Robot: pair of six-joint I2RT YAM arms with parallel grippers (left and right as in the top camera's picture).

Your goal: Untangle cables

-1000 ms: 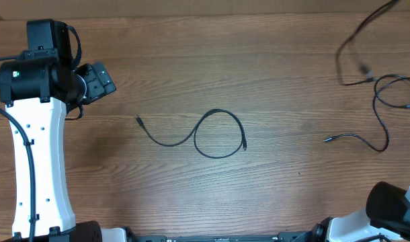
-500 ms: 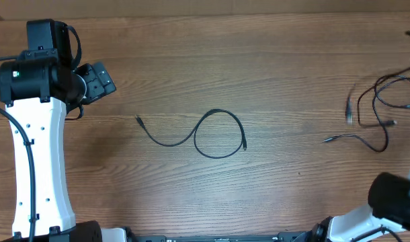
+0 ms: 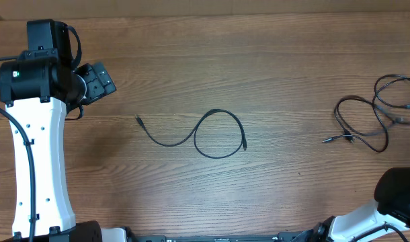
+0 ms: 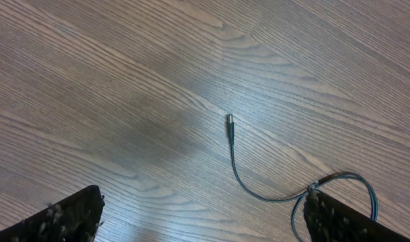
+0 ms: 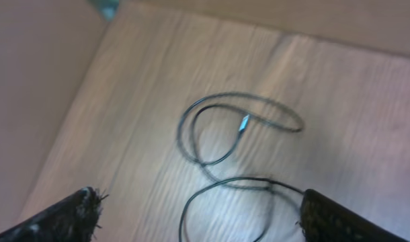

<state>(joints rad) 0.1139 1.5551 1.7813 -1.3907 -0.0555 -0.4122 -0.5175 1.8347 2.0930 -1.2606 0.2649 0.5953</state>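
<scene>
One thin black cable (image 3: 218, 134) lies alone mid-table in a single loop, with a plug at each end. In the left wrist view its plug end (image 4: 229, 122) sits ahead of my left gripper (image 4: 203, 225), which is open and empty above the wood. Several more cables (image 3: 374, 119) lie in a loose overlapping heap at the right edge. In the right wrist view these loops (image 5: 218, 134) rest on the table below and ahead of my right gripper (image 5: 199, 222). Its jaws stand wide apart with nothing between them.
The left arm (image 3: 37, 134) stands along the table's left side. The right arm's body (image 3: 400, 195) shows at the bottom right corner. The table's far edge (image 5: 272, 20) runs behind the heap in the right wrist view.
My right gripper opened and let go of a cable it held raised at the far right. That cable dropped onto the heap. The left arm and the middle cable have not moved.
</scene>
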